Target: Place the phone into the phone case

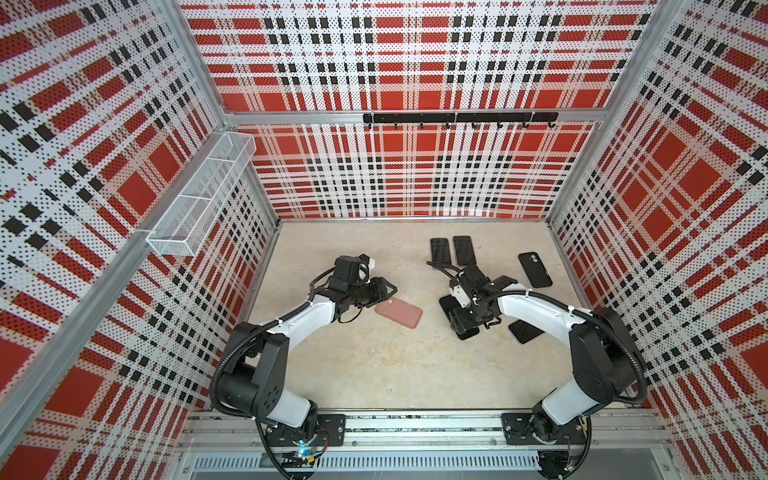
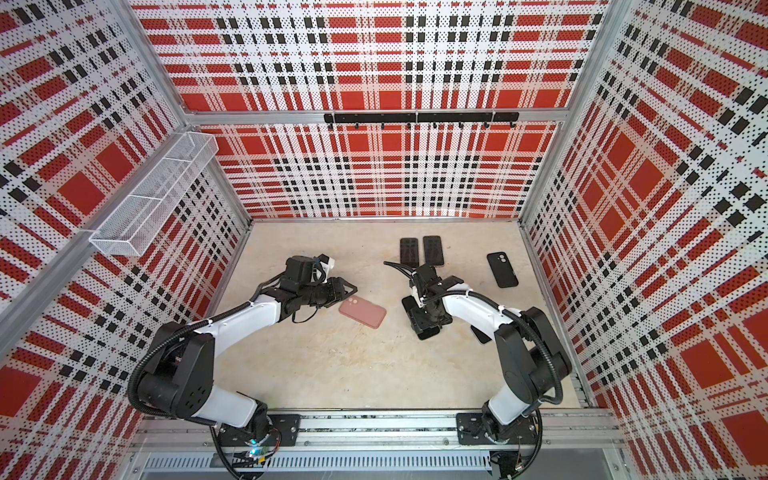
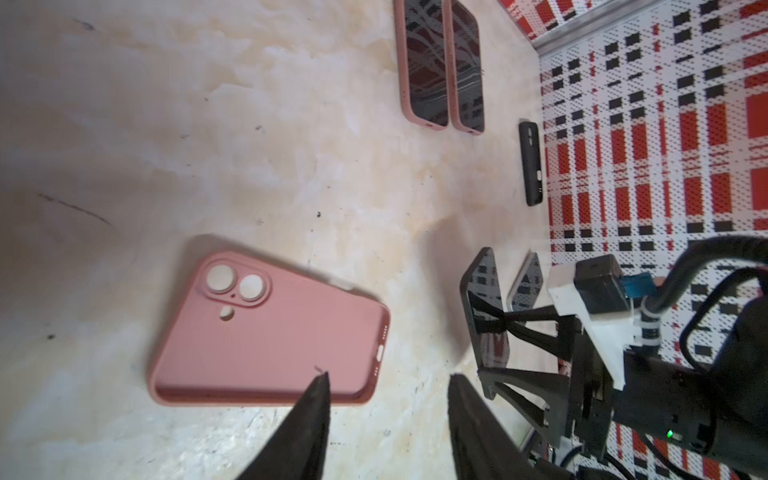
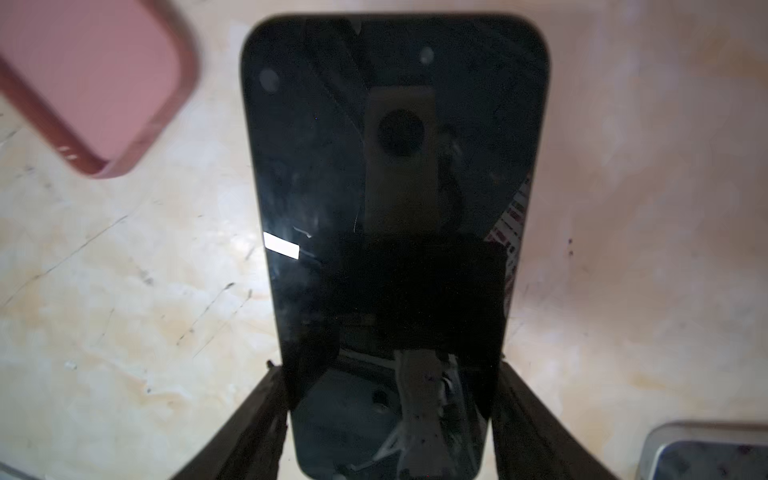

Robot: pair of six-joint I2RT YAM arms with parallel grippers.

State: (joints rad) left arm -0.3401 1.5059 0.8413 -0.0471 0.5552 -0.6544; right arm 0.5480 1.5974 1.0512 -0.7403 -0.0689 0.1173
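A pink phone case (image 1: 399, 312) (image 2: 362, 311) lies camera holes up near the table's middle; it also shows in the left wrist view (image 3: 270, 332) and at a corner of the right wrist view (image 4: 91, 83). My left gripper (image 1: 388, 291) (image 3: 388, 376) hovers open at the case's near end, nothing between its fingers. A bare black phone (image 1: 449, 305) (image 4: 395, 166), screen up, sits to the right of the case. My right gripper (image 1: 465, 320) (image 4: 386, 365) points down over it, one finger pressed against each long edge. Whether the phone is off the table I cannot tell.
Two phones in pink cases (image 1: 440, 250) (image 1: 464, 249) lie side by side at the back. A black case (image 1: 535, 269) lies at the right. Another bare phone (image 1: 524, 331) (image 4: 706, 453) lies partly under the right arm. A wire basket (image 1: 199, 195) hangs on the left wall.
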